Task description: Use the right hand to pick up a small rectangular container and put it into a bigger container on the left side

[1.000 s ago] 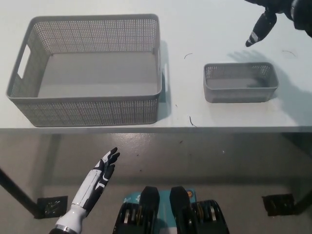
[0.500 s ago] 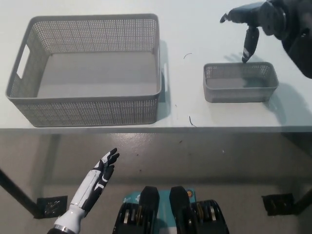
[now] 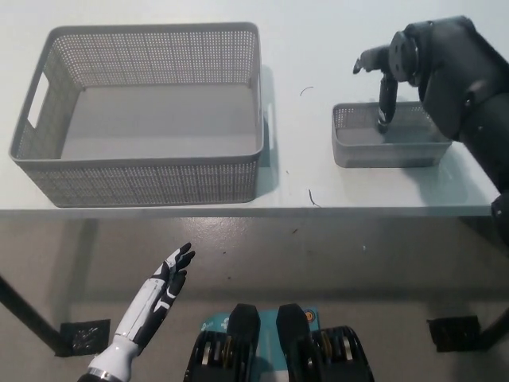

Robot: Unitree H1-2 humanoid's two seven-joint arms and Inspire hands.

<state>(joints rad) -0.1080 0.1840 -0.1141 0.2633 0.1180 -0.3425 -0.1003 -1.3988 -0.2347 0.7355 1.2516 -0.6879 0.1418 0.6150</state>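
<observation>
White tabletop runs across the upper part of the view, with a grey floor below its front edge. At far left, well apart from the right hand, stands the big basket, grey perforated plastic, with nothing inside. Below the table edge the left hand rests in the air, fingers spread and holding nothing. A few thin dark wisps lie on the table between the baskets. The small basket sits directly under the right hand, whose fingers hang apart, one dipping inside the back rim; it grips nothing. No writing is readable anywhere.
</observation>
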